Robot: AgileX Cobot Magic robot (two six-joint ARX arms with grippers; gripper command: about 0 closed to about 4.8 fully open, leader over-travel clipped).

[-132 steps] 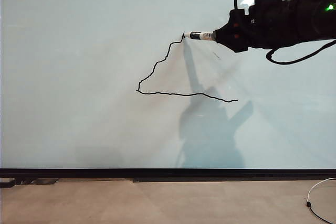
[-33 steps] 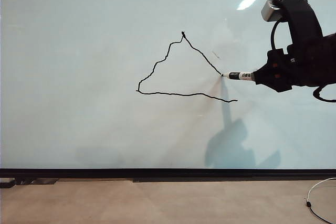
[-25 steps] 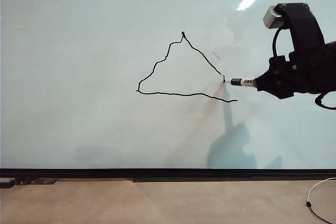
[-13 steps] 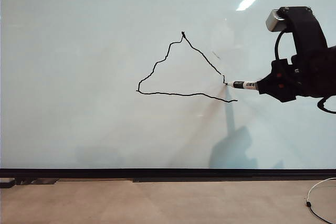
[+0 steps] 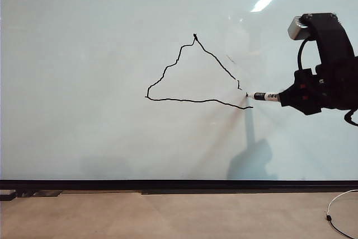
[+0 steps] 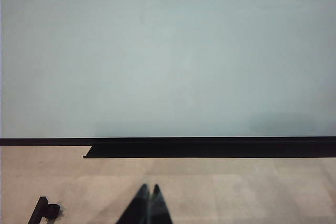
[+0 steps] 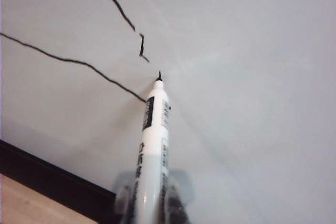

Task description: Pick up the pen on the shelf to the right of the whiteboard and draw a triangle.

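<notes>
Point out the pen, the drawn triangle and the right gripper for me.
pen (image 7: 155,124): right wrist view, middle of the white barrel.
triangle (image 5: 194,37): exterior view, its peaked top.
right gripper (image 5: 284,97): exterior view, black fingertips shut on the pen.

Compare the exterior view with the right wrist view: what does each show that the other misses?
Only the exterior view shows the whole wobbly black-line triangle, the black right arm and the thin white cable on the floor. Only the right wrist view shows close up the small gap between the drawn side's end and the base line, and the right gripper shut on the barrel. Both show the white, black-banded pen and the glossy pale whiteboard.
</notes>
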